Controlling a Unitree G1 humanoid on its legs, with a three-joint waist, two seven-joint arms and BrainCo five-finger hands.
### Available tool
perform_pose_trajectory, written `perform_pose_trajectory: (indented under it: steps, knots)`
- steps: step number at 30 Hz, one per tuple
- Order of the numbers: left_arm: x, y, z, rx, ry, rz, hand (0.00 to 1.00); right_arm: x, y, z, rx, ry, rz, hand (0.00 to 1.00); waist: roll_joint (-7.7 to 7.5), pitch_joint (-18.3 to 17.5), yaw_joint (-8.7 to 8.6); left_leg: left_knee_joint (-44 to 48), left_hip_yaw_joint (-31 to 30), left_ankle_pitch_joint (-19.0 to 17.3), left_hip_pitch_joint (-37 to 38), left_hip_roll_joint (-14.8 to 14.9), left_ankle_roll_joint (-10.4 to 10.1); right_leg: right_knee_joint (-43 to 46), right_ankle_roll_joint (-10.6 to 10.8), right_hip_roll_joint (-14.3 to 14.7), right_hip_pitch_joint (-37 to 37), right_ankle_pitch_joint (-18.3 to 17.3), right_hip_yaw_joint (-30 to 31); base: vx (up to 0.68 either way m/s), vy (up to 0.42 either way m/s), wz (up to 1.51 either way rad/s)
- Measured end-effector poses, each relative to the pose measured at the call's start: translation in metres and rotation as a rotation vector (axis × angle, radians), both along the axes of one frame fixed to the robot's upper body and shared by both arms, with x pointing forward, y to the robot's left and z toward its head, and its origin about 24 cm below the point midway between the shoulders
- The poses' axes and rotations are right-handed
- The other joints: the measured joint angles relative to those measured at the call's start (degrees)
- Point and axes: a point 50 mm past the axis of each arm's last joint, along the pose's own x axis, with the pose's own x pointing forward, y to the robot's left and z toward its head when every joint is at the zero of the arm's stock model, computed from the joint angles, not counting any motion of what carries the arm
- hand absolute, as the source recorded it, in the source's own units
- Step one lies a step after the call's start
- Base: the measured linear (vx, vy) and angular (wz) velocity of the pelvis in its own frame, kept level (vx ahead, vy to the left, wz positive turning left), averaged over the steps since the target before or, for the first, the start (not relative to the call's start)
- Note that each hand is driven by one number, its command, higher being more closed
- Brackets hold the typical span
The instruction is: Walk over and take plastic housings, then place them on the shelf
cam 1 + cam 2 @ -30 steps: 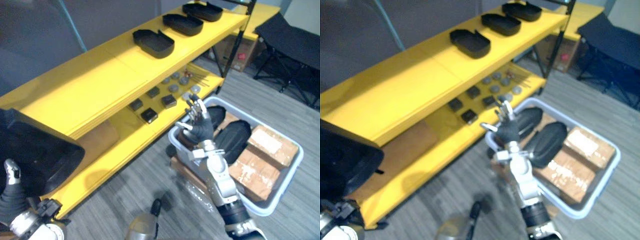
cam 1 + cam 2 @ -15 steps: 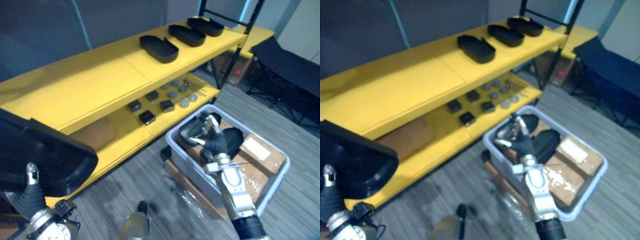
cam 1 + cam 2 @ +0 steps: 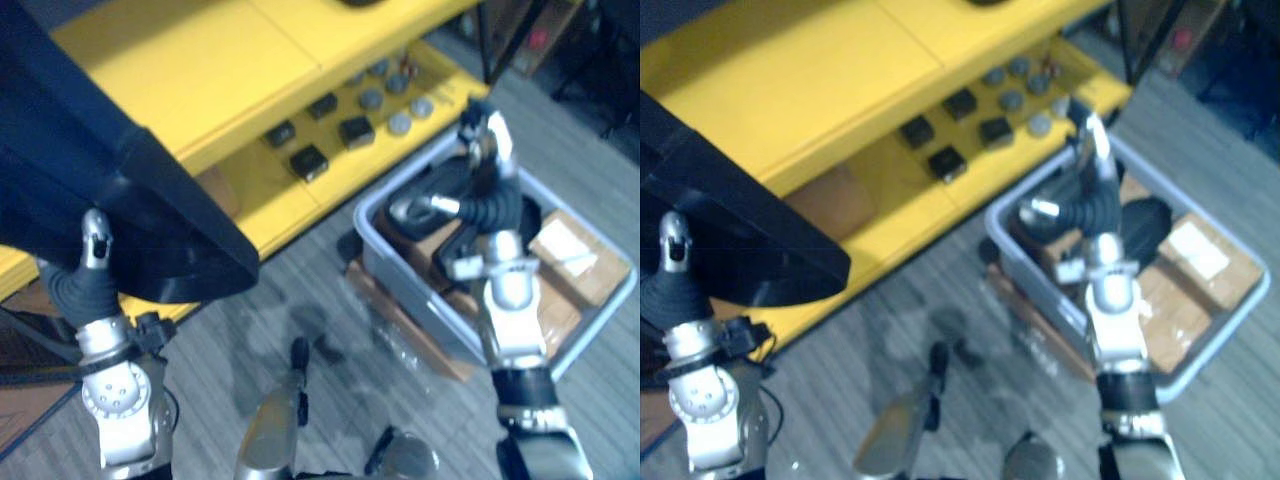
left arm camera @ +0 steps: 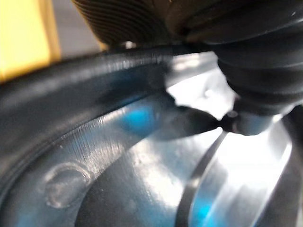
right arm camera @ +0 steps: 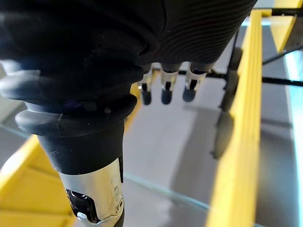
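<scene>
Plastic housing (image 3: 120, 190) carried by left hand (image 3: 88, 285), grasp hidden, cannot tell. Since a second ago lowered near shelf (image 3: 250, 60) front edge, left end: placement likely next. Right hand (image 3: 490, 200) fingers open, empty, lowered above bin (image 3: 395, 265).

Pretty standard kit: silver-grey left arm (image 3: 115, 400) and right arm (image 3: 512, 320), shiny rounded segments; black collar further down the right one; dark ribbed rubbery cover over left hand (image 3: 80, 290) and right hand (image 3: 492, 205); right-side fingers (image 5: 163, 82) silver with dark tips; thumb (image 5: 97, 198) silver-ended too.
</scene>
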Motion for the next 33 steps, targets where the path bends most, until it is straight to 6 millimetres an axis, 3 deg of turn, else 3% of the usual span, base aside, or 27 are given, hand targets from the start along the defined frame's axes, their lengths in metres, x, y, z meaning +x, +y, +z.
perform_pose_trajectory:
  steps: [7, 10, 13, 18, 19, 20, 21, 22, 23, 24, 25, 26, 27, 28, 30, 32, 33]
  knots:
    - [0.004, 0.004, -0.009, -0.031, 0.041, 0.028, 1.00, -0.003, 0.002, -0.005, 0.007, -0.003, 0.013, 0.00, -0.16, 1.1, -0.14, 2.5, -0.5, 0.5, -1.3, -0.6, 0.0, 2.9, -0.5, -0.8, -0.6, -1.3, -0.4, 0.03, -0.074, 0.08]
    - [0.006, 0.006, -0.015, -0.047, 0.065, 0.052, 1.00, -0.002, 0.013, -0.011, 0.009, 0.009, 0.052, 0.00, -0.13, 1.1, -0.17, 3.3, -1.9, 0.2, -1.3, -1.0, -0.4, 3.9, -0.3, -1.2, 0.4, -3.1, -1.6, -0.01, -0.095, 0.22]
    - [0.002, 0.009, -0.020, -0.054, 0.086, 0.070, 1.00, -0.004, 0.024, -0.019, 0.005, 0.031, 0.106, 0.00, 0.41, 1.5, -0.04, 6.0, -3.2, -2.0, -0.9, -1.6, -0.7, 4.7, 0.4, -1.7, 3.5, -4.8, -4.2, -0.01, -0.096, 0.35]
    - [-0.017, 0.019, -0.027, 0.003, 0.138, 0.182, 1.00, -0.010, 0.048, -0.027, 0.038, 0.021, 0.210, 0.00, -0.14, 0.6, 3.00, 13.1, -2.8, -8.8, 1.1, -2.6, 0.2, 0.8, 0.5, -1.0, 13.1, -3.1, -8.4, 0.09, -0.010, 0.25]
    - [-0.019, 0.020, -0.028, 0.007, 0.146, 0.196, 1.00, -0.010, 0.051, -0.028, 0.044, 0.027, 0.224, 0.00, 0.20, 0.4, 3.02, 14.0, -3.4, -9.5, 1.1, -2.6, 0.2, 3.4, -1.4, -1.4, 12.6, -2.0, -7.8, 0.13, 0.095, 0.36]
    - [-0.020, 0.020, -0.032, 0.026, 0.180, 0.214, 1.00, -0.010, 0.058, -0.031, 0.054, 0.041, 0.247, 0.00, 0.63, 0.2, 3.02, 14.1, -4.5, -10.1, 2.6, -2.6, 1.2, 10.4, -7.2, -2.7, 10.7, 1.4, -5.7, 0.09, 0.100, 0.33]
    - [-0.021, 0.021, -0.034, 0.037, 0.200, 0.221, 1.00, -0.010, 0.062, -0.031, 0.060, 0.044, 0.262, 0.00, 0.75, 0.1, 3.03, 13.8, -5.0, -10.5, 3.9, -2.6, 1.3, 13.5, -10.7, -3.2, 9.8, 4.2, -4.6, 0.13, 0.134, 0.37]
    - [-0.025, 0.022, -0.039, 0.046, 0.230, 0.229, 1.00, -0.012, 0.073, -0.034, 0.071, 0.053, 0.301, 0.00, 0.65, -0.7, 3.04, 12.9, -6.1, -11.5, 6.5, -2.5, 1.6, 18.5, -12.6, -3.9, 8.1, 11.0, -1.8, 0.22, 0.083, 0.34]
    - [-0.027, 0.023, -0.043, 0.048, 0.255, 0.237, 1.00, -0.011, 0.083, -0.040, 0.077, 0.081, 0.331, 0.00, 0.36, -2.9, 2.97, 11.0, -8.0, -12.0, 8.5, -2.1, 2.0, 22.8, -12.3, -3.8, 5.6, 13.9, 1.8, 0.32, 0.049, 0.39]
    - [-0.027, 0.023, -0.044, 0.046, 0.262, 0.239, 1.00, -0.010, 0.089, -0.043, 0.080, 0.100, 0.349, 0.00, 0.64, -4.2, 3.01, 10.2, -8.9, -12.2, 9.1, -2.1, 2.0, 24.0, -10.9, -3.1, 4.2, 10.8, 2.8, 0.36, 0.018, 0.53]
    - [-0.026, 0.022, -0.043, 0.043, 0.258, 0.242, 1.00, -0.008, 0.099, -0.047, 0.083, 0.126, 0.388, 0.00, 0.60, -5.9, 3.06, 9.1, -10.7, -12.2, 10.4, -1.7, 2.2, 22.9, -9.6, -0.6, 2.1, 6.3, 4.7, 0.30, 0.004, 0.68]
    - [-0.023, 0.022, -0.041, 0.038, 0.244, 0.240, 1.00, -0.007, 0.107, -0.048, 0.072, 0.135, 0.414, 0.00, 1.52, -6.5, 3.00, 8.2, -12.7, -12.5, 11.8, -1.3, 2.1, 18.2, -8.6, 2.7, 0.8, 3.5, 6.4, 0.25, 0.006, 0.74]
    - [-0.022, 0.021, -0.040, 0.037, 0.239, 0.236, 1.00, -0.008, 0.109, -0.049, 0.067, 0.138, 0.426, 0.00, 1.82, -7.0, 2.98, 7.8, -13.7, -12.7, 12.0, -1.3, 1.9, 15.1, -8.0, 4.4, -0.2, 2.8, 7.5, 0.22, -0.034, 0.82]
    - [-0.020, 0.020, -0.038, 0.035, 0.227, 0.231, 1.00, -0.010, 0.114, -0.049, 0.056, 0.139, 0.452, 0.00, 1.60, -7.8, 2.90, 7.1, -15.5, -13.0, 12.9, -1.4, 1.6, 8.7, -7.9, 7.2, -2.0, 2.6, 10.4, 0.20, -0.054, 0.78]
    - [-0.018, 0.018, -0.038, 0.026, 0.224, 0.216, 1.00, -0.012, 0.119, -0.051, 0.074, 0.157, 0.504, 0.00, 1.83, -8.4, 2.73, 6.9, -18.2, -13.6, 13.7, -1.5, 1.2, 0.7, -6.1, 10.0, -4.4, 3.9, 14.2, 0.19, -0.096, 0.83]
    - [-0.015, 0.015, -0.043, 0.014, 0.246, 0.196, 1.00, -0.015, 0.125, -0.056, 0.117, 0.194, 0.561, 0.00, 1.43, -8.8, 2.66, 6.9, -21.0, -14.4, 14.7, -2.1, 0.6, -5.6, -5.2, 11.2, -5.1, 6.2, 17.1, 0.23, -0.185, 0.88]
    - [-0.016, 0.014, -0.046, 0.011, 0.259, 0.183, 1.00, -0.016, 0.128, -0.059, 0.134, 0.217, 0.582, 0.00, 0.70, -9.5, 2.67, 6.9, -21.9, -15.2, 14.7, -2.8, 0.3, -8.3, -6.0, 11.1, -4.6, 7.7, 17.4, 0.21, -0.215, 0.87]
